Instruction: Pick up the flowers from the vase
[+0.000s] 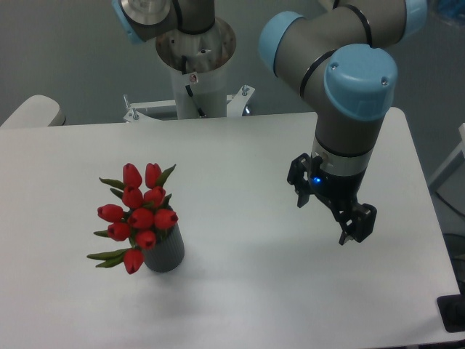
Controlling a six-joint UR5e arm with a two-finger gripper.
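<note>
Flowers [136,218] in vase [166,254], seemingly tilted left; gripper [332,206] well right.

From my feed, the tulip buds [138,211] look smooth with a slight waxy sheen, like plastic. The vase [166,254] is matt dark grey. The table [240,291] reads as smooth, matt white laminate. I see glossy blue plastic caps [360,80] on the arm joints, and the gripper [331,209] looks matt black.
</note>
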